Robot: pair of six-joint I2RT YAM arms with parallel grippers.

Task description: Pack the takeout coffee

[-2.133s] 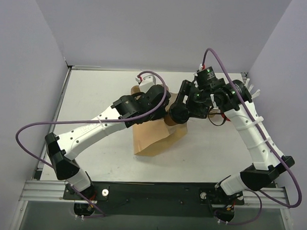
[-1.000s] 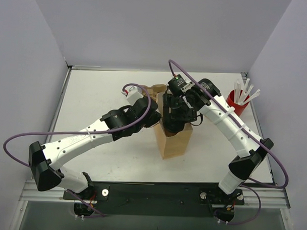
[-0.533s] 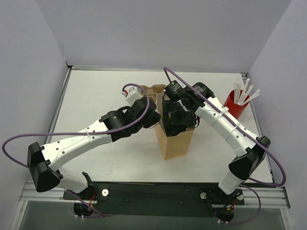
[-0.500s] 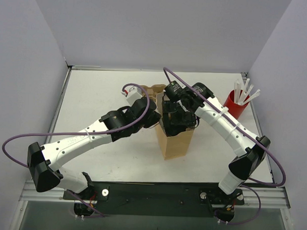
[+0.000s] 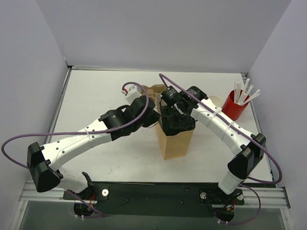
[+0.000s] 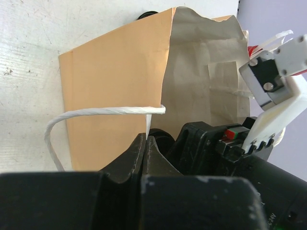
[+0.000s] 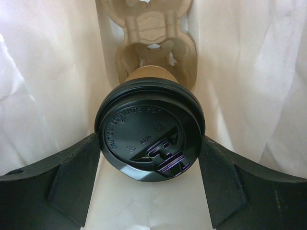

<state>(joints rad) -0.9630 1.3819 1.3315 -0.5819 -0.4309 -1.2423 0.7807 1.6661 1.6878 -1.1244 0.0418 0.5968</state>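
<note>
step: looks like the lowering bit. The takeout coffee [image 7: 149,139] is already down inside the brown paper bag [image 5: 173,144], right over the moulded cup carrier [image 7: 153,28] at the bottom. Can't tell if it's seated in a pocket yet.
right gripper [image 7: 149,165]: fingers spread wide and pressed against both sides of the cup at the black lid, so it's got the cup.
left gripper [image 6: 146,146]: pinched fully together on the bag's white rope handle, keeping the mouth open.
next move: I'd guess straight down into the carrier, then let go. The bag walls are close on both sides, so no sideways drift, and the left pinch should stay put.
vs two seconds back: the bag was tilted, with the right gripper already holding the cup at its mouth. Now the bag stands upright with the right wrist in its mouth, and the red cup [image 5: 233,106] is uncovered.
</note>
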